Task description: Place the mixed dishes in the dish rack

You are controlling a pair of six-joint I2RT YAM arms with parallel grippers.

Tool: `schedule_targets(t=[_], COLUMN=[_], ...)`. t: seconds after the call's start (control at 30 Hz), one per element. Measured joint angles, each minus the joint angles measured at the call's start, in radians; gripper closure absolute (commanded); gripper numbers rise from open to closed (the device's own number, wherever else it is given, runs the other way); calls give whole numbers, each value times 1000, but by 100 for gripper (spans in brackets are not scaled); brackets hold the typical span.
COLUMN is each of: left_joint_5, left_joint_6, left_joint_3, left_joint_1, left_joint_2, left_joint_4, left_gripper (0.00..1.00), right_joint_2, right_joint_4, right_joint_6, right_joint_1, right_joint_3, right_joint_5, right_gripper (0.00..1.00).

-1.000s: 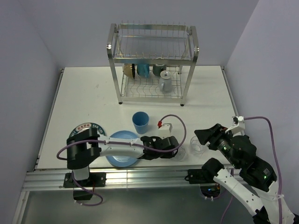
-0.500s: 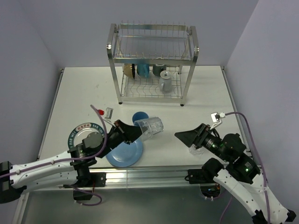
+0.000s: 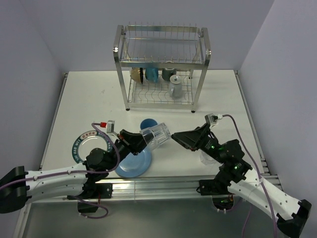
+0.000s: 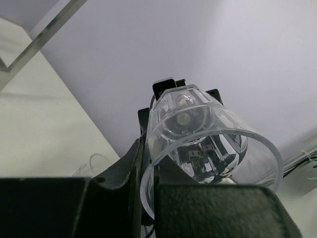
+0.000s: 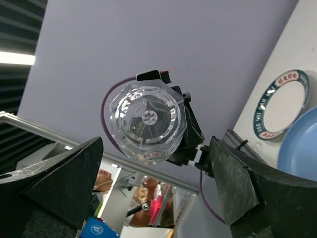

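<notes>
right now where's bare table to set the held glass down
Bare table: far left, between the left edge and the dish rack, and far right, beside the rack's right post. The near strip is crowded: patterned plate, blue plate, blue tumbler, second glass.

The right gripper [image 3: 177,136] is blocking the glass [image 3: 158,135] at its 3 o'clock; the tumbler [image 3: 146,123] is crowding its 11 o'clock. Bare table [image 3: 99,99] is lying toward the rack [image 3: 161,67] at 12 o'clock.
</notes>
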State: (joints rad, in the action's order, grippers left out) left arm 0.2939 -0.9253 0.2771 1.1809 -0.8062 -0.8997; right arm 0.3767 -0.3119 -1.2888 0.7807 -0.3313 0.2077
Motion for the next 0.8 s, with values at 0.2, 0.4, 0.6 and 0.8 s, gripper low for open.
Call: schedule_targets(t=[0.2, 0.4, 0.6, 0.8], left_joint_5=[-1, -9, -11, -23], left_joint_6=[73, 98, 98, 97], left_joint_3=[52, 76, 79, 79], left_joint_1=[-3, -16, -21, -30], left_joint_2=[-119, -185, -232, -251], left_joint_4=[-140, -229, -288, -302], left_gripper=[100, 100, 100, 100], right_joint_2=[107, 157, 256, 322], right_joint_4=[-145, -246, -343, -381], right_joint_6=[-28, -26, -26, -21], right_joint_1=[49, 74, 77, 100], right_joint_3=[-6, -35, -51, -74], right_joint_5=[-48, -85, -92, -96], right_gripper=[4, 3, 3, 10])
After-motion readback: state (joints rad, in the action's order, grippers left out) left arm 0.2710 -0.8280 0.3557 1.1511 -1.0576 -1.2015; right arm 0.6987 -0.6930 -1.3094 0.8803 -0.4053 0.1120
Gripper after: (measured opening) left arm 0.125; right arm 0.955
